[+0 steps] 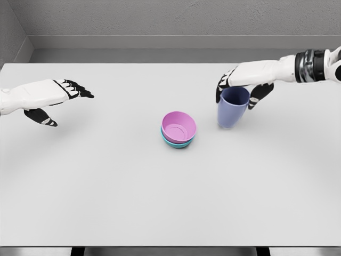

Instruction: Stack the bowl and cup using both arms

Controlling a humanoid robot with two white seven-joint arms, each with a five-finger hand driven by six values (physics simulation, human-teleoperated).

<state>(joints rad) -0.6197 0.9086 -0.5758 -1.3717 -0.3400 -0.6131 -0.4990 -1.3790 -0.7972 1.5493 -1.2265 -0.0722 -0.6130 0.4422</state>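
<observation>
Blue cup point(233, 109) sitting gripped in right hand point(242, 85); pink bowl point(179, 127) lying left of it; left hand point(50, 96) hovering open, empty.

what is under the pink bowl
The pink bowl sits nested in a teal bowl, of which only the rim and a strip of wall show below it. The teal bowl's inside and the table beneath the stack are covered.

Simulated test room: bare white table point(106, 186), grey walls point(160, 18).
</observation>
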